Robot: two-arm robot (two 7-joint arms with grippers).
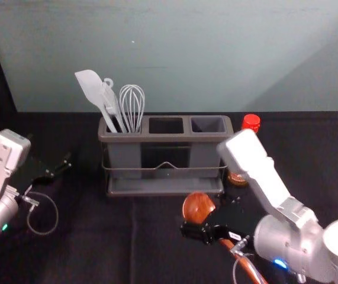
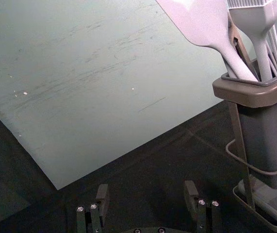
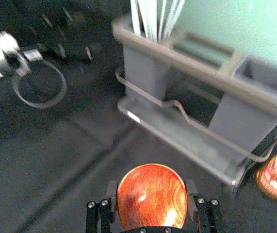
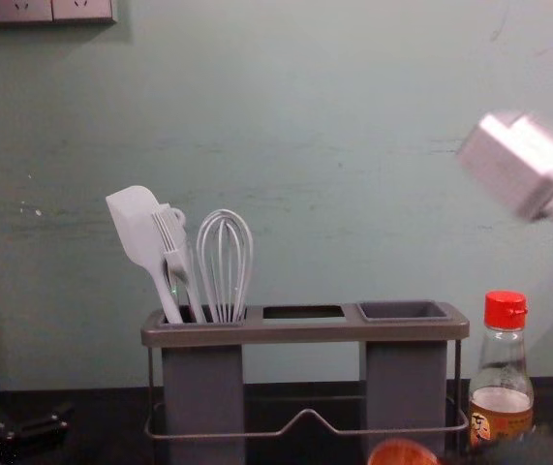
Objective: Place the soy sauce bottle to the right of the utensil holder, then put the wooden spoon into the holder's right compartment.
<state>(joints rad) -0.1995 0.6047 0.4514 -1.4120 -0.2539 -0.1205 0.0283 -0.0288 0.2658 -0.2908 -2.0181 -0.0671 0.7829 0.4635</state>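
Note:
My right gripper [image 1: 207, 228] is in front of the holder's right part, shut on the wooden spoon [image 1: 198, 207] at its bowl; the handle slants toward the lower right. In the right wrist view the right gripper [image 3: 153, 201] has its fingers against both sides of the bowl [image 3: 152, 194]. The soy sauce bottle [image 4: 501, 412], red-capped, stands upright just right of the utensil holder [image 4: 305, 331]. The holder's right compartment [image 1: 208, 125] has nothing visible in it. My left gripper [image 1: 59, 168] is parked at the left, open in the left wrist view [image 2: 145, 196].
A white spatula [image 4: 140, 232], a brush [image 4: 177, 254] and a whisk [image 4: 225, 262] stand in the holder's left compartment. Black cloth [image 1: 151, 242] covers the table, with a pale green wall [image 1: 180, 53] behind it.

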